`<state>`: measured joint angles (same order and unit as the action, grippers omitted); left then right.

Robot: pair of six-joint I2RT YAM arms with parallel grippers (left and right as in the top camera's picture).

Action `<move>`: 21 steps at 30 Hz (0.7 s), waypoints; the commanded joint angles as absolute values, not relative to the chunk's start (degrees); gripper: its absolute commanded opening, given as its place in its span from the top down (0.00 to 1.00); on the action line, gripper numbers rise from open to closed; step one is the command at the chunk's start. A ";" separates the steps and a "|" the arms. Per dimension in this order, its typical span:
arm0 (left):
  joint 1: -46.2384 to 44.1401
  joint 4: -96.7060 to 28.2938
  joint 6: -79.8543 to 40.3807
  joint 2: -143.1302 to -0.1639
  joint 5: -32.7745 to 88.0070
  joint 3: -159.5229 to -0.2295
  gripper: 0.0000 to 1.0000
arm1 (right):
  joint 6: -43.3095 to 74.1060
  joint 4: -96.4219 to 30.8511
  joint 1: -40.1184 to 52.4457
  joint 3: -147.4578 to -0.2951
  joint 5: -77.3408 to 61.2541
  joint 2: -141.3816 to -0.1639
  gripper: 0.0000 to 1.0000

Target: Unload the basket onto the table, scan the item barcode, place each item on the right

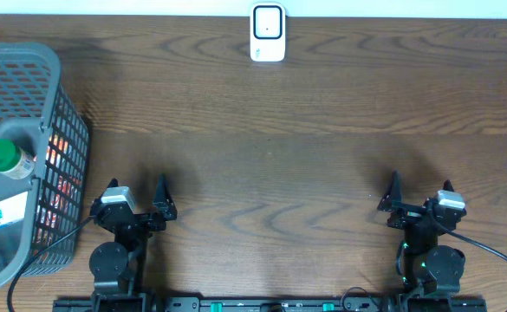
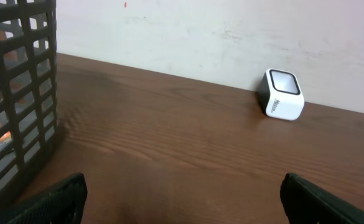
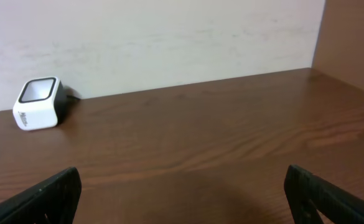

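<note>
Overhead: find green-capped bottle (image 1: 8, 161) lying inside basket (image 1: 69, 130) at far left, scanner (image 1: 268, 33) at far edge, well apart. Note left gripper (image 1: 137, 187) and right gripper (image 1: 420, 184) spread wide, holding nothing. Could snag on basket mesh reaching in; could roll round bottle, turning label (image 1: 2, 212) away from scanner.

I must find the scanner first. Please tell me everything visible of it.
The scanner is a small white box, plastic by its look, with rounded corners and a pale window in a dark frame on its upper face. Dark print marks its front. It stands on the wooden table at the far edge, by the wall.
</note>
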<state>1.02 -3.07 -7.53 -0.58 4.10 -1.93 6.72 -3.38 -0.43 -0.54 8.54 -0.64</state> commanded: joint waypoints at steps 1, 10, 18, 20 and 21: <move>0.93 -2.68 -7.64 -0.23 3.62 -0.23 0.02 | 5.91 -3.44 -0.67 -0.32 8.29 -0.38 0.01; 0.93 -3.70 -1.30 -1.06 22.72 -1.63 0.02 | 5.91 -3.44 -0.67 -0.32 8.32 -0.38 0.01; 0.93 -9.82 -1.30 -13.41 23.31 -19.84 0.02 | 5.89 -3.44 -0.67 -0.32 8.29 -0.38 0.01; 0.93 -14.13 -1.32 -19.51 22.61 -28.69 0.02 | 5.91 -3.46 -0.67 -0.32 8.32 -0.38 0.01; 0.93 -17.39 -1.34 -23.20 21.76 -34.11 0.02 | 5.91 -3.44 -0.67 -0.32 8.32 -0.38 0.01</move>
